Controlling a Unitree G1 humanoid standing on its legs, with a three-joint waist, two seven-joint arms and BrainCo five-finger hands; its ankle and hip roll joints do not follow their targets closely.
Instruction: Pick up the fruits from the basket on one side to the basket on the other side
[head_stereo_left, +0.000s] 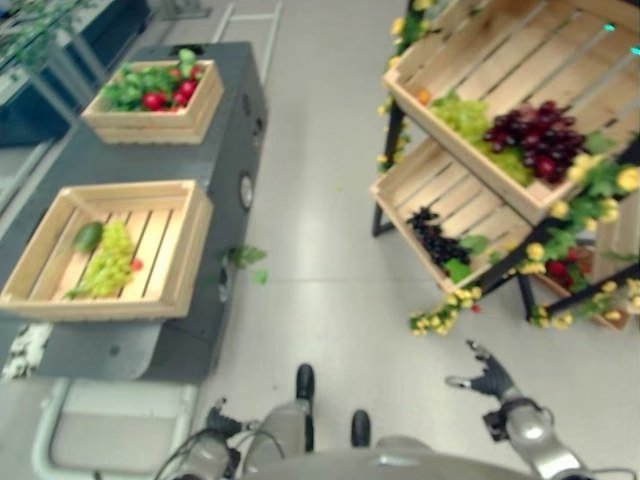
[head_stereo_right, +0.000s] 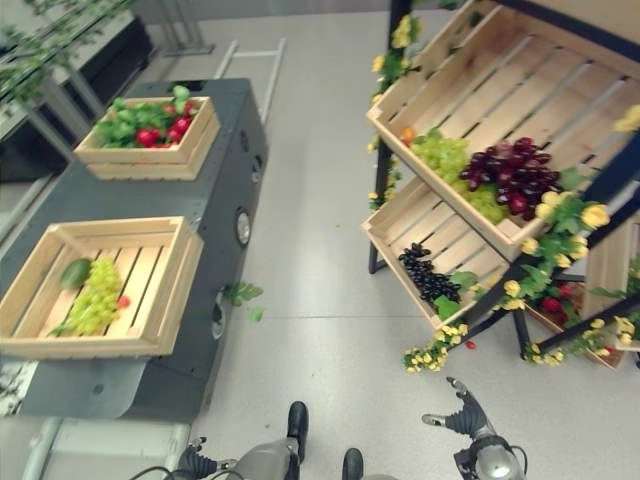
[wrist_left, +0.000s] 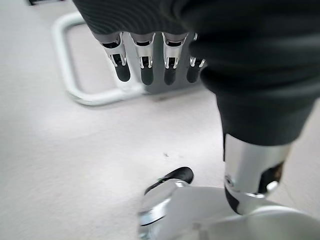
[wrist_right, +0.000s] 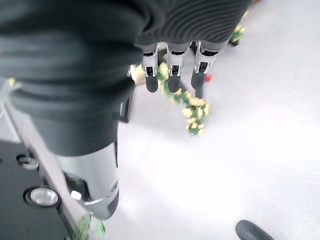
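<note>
Lying in the near crate (head_stereo_left: 185, 250) on the grey bench (head_stereo_left: 240, 110), green grapes (head_stereo_left: 110, 260) — a pale, knobbly bunch. Right hand (head_stereo_left: 490, 378) and left hand (wrist_left: 150, 55) — fingers straight, empty.

A dark grey cart (head_stereo_left: 120, 170) carries two slatted wooden crates (head_stereo_left: 110, 250) (head_stereo_left: 155, 105), while a black-framed tilted stand (head_stereo_right: 520, 300) bears two more wooden crates (head_stereo_right: 500, 110) (head_stereo_right: 440, 240).
</note>
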